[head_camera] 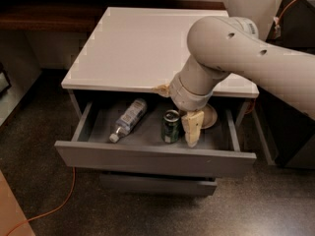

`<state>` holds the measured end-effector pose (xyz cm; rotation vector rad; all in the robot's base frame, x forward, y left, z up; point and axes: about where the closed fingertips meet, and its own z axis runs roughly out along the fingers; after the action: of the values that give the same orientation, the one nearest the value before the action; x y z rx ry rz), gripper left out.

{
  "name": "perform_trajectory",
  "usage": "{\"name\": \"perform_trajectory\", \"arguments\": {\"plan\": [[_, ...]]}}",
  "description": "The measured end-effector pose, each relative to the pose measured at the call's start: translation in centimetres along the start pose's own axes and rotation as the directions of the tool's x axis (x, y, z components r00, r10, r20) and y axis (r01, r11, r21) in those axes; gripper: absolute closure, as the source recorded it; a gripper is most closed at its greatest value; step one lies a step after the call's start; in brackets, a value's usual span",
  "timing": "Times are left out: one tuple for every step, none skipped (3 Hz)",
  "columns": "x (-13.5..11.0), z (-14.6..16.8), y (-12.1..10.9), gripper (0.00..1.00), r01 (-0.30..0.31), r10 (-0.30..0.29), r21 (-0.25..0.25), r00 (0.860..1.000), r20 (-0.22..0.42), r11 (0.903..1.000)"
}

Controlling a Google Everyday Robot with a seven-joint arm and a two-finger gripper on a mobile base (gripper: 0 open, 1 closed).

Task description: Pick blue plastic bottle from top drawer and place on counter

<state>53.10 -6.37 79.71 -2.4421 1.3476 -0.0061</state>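
In the camera view, my only one, the top drawer (152,156) is pulled out under the white counter (142,48). The blue plastic bottle (128,119) lies on its side on the drawer floor, in the left half. Its long axis runs on a diagonal: the white cap points to the front left corner, the base to the back and toward the middle.

The arm (231,48) comes down from the upper right, and the gripper (193,128) hangs inside the drawer, in the right half, just beside a green can (171,127) which stands upright. I cannot tell whether the gripper is open or closed; I see nothing held in it.

So the bottle lies toward the left of the picture from the gripper, and the can stands between them. I judge that the next move must go sideways over or around the can, and that the wrist need hardly turn to cross the diagonal of the bottle.

The label of the bottle is pale, and I can read no writing on it. On the can I can read no brand either.
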Motion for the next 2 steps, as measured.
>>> {"name": "perform_trajectory", "arguments": {"plan": [[-1.5, 1.4, -1.7, 0.11, 0.06, -0.06, -0.026, 0.998, 0.01, 0.9978], [-3.1, 3.3, -3.4, 0.34, 0.107, -0.105, -0.051, 0.994, 0.031, 0.993]]}}
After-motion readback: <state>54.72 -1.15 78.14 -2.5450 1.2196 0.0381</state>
